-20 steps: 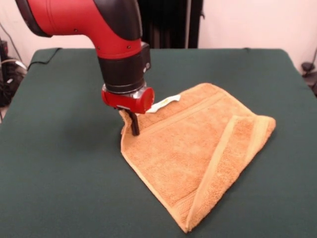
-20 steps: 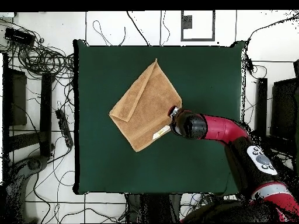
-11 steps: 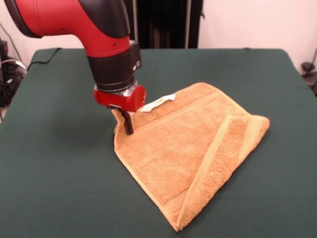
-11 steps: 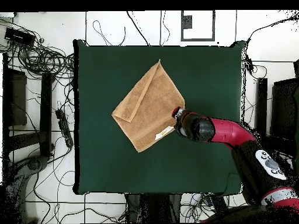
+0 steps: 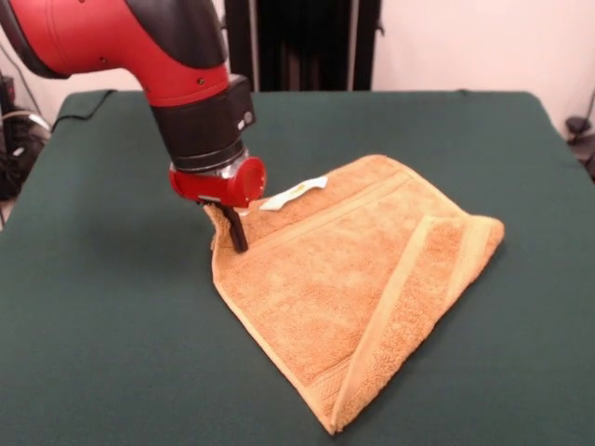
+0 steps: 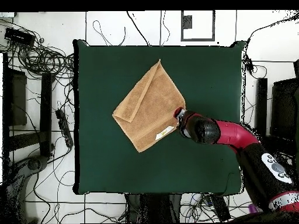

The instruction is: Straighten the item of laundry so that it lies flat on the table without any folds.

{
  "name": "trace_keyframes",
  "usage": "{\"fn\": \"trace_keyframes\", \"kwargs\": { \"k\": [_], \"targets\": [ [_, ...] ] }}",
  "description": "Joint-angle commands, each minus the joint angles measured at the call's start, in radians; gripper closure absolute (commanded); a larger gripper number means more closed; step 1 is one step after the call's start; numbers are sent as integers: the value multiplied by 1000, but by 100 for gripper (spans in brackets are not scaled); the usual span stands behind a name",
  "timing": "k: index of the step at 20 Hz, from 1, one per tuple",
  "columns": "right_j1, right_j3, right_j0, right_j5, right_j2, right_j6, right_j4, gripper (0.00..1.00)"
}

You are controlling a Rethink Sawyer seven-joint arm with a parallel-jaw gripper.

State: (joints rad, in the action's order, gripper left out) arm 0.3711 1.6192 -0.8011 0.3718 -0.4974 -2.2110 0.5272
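The hand point(image 5: 234, 230) is clenched on the towel's point(image 5: 358, 279) corner beside the white label point(image 5: 294, 193), seemingly to drag it open, since one edge lies folded over on the table point(image 5: 102, 307).

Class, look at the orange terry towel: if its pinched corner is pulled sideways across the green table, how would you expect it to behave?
The towel is probably floppy: its corner at the tool stands up in a peak while the rest lies slack. It likely drags rather than glides, terry on the cloth-covered table. The folded-over strip may ride along unopened.
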Motion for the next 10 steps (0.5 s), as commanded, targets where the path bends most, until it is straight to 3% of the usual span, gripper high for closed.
{"fn": "trace_keyframes", "kwargs": {
  "k": [1, 10],
  "targets": [
    [-106, 1, -38, 56, -40, 259, 122, 100],
    [-101, -6, -53, 86, -57, 257, 142, 100]
  ]
}}
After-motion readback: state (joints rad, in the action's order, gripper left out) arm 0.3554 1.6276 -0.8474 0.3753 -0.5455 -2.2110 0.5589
